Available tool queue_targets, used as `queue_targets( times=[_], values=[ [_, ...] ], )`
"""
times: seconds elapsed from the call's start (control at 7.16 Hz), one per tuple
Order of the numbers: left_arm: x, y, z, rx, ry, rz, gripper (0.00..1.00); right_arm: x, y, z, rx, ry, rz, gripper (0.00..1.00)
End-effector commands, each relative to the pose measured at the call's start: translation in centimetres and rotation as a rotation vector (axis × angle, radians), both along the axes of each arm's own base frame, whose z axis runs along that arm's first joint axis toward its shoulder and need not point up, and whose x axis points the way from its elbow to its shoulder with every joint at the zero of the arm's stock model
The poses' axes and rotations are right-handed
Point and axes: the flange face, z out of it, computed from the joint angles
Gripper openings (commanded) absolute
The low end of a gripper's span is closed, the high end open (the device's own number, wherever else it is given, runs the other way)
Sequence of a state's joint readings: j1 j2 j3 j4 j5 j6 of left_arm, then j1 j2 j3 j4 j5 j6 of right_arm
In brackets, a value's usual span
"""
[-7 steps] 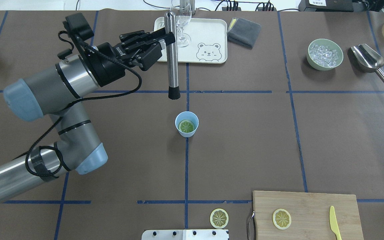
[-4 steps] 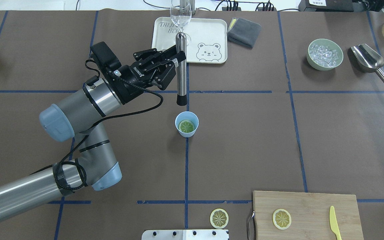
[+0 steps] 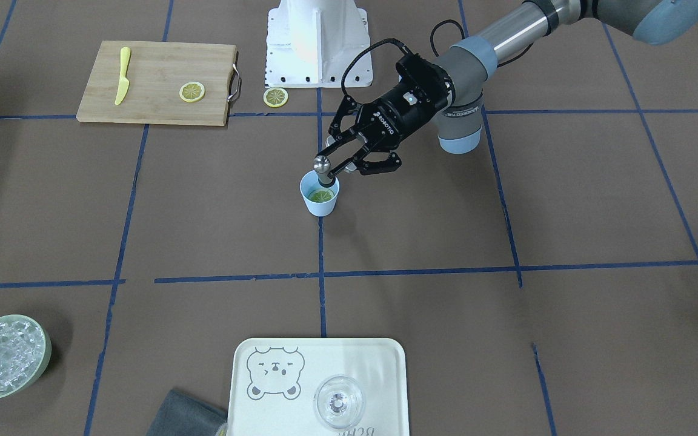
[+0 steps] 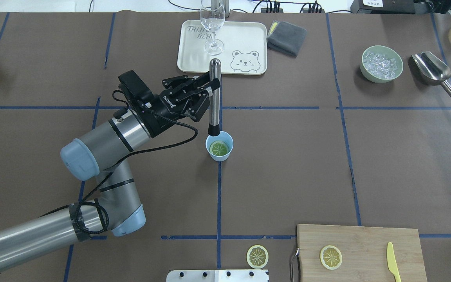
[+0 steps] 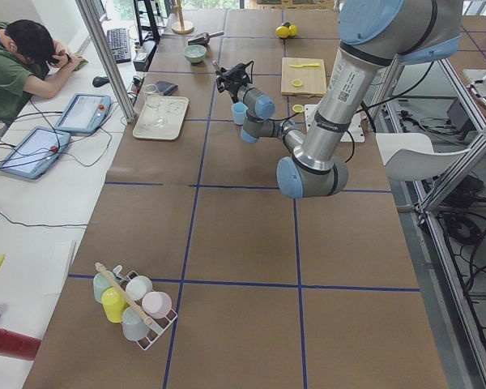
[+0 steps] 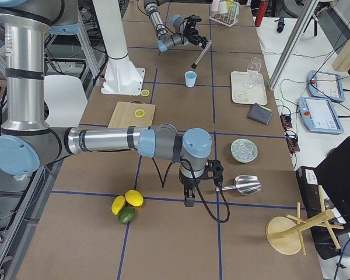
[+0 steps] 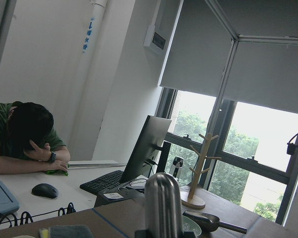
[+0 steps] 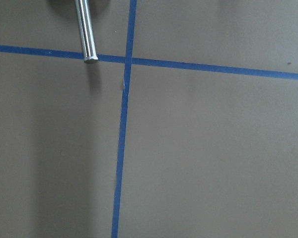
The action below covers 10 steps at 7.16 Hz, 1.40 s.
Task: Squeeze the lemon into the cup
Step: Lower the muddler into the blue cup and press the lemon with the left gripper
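Note:
The light-blue cup (image 4: 219, 158) stands mid-table with a lemon slice (image 4: 219, 148) lying flat inside it; both also show in the front view, cup (image 3: 320, 209) and slice (image 3: 321, 195). My left gripper (image 4: 212, 87) is shut on a steel muddler (image 4: 214, 100) held nearly upright. Its black tip sits at the far rim of the cup's mouth, above the slice. The left wrist view shows the muddler's rounded top (image 7: 163, 201). My right gripper (image 6: 189, 198) shows only in the right side view, pointing down by the scoop; it is open.
A second lemon slice (image 4: 257, 256) lies on the table near the base. A third (image 4: 331, 257) lies on the cutting board (image 4: 360, 235) with a yellow knife (image 4: 393, 261). At the back are a tray (image 4: 249, 39) with a glass (image 4: 212, 27), a grey cloth (image 4: 287, 37), an ice bowl (image 4: 381, 64) and a scoop (image 4: 435, 72).
My left arm has carried the muddler from beside the tray towards me and down, until its black tip reached the cup's mouth. The cup and slices have not moved.

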<state>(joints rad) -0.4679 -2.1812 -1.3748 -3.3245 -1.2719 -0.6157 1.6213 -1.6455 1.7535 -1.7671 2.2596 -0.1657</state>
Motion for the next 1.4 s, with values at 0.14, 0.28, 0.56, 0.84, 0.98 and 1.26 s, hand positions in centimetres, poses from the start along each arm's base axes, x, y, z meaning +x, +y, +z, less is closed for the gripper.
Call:
queue_targets(
  times=[0.14, 0.28, 0.56, 0.84, 0.98, 1.26],
  values=[
    [2.0, 0.6, 1.3, -0.033, -0.022, -0.010, 0.00, 0.0, 0.1, 0.1, -0.002, 0.000, 0.000, 1.00],
    [2.7, 1.1, 1.6, -0.044, -0.029, -0.009, 0.00, 0.0, 0.3, 0.2, -0.005, -0.002, 0.000, 1.00],
    [4.0, 2.5, 1.7, -0.069, -0.020, -0.015, 0.00, 0.0, 0.5, 0.3, -0.007, -0.002, 0.002, 1.00],
    [5.0, 2.4, 3.0, -0.091, -0.047, -0.025, 0.00, 0.1, 0.5, 0.4, -0.010, -0.002, 0.003, 1.00],
    [5.6, 2.5, 3.4, -0.099, -0.055, -0.027, 0.00, 0.1, 0.5, 0.4, -0.010, -0.002, 0.003, 1.00],
    [6.2, 2.3, 4.4, -0.109, -0.082, -0.030, 0.00, 0.1, 0.5, 0.4, -0.011, -0.002, 0.004, 1.00]
  ],
)
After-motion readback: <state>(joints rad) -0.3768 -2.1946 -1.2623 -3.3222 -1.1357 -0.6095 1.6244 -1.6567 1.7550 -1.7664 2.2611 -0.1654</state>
